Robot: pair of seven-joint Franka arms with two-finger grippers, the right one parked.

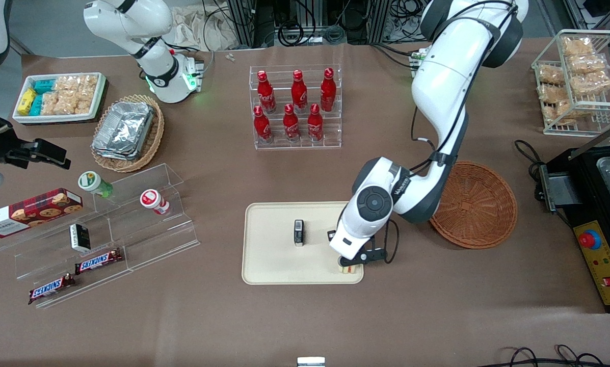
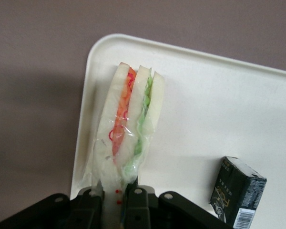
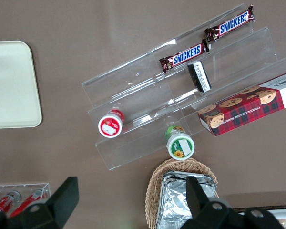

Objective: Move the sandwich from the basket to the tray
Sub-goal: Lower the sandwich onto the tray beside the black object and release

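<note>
Claw (image 1: 350, 265) clamped on sandwich (image 2: 126, 126), fingers (image 2: 93, 202) pinching wedge's narrow end. Sandwich sits at tray (image 1: 274, 265) corner, w/ claw directly above it, on tray edge nearest basket (image 1: 475, 204). Basket well apart from claw, sits on table (image 1: 305, 316). Small black box (image 2: 237, 191) on tray near claw, upright.

A brown matte surface (image 1: 294, 316) filled nearly the whole front view, evenly lit, with soft shadows under the things standing on it. Farther from the front camera than the pincer (image 1: 349, 266), metal frame legs (image 1: 243, 20) and loops of black cable (image 1: 294, 30) stood on a grey floor (image 1: 45, 25) past the surface's edge.
</note>
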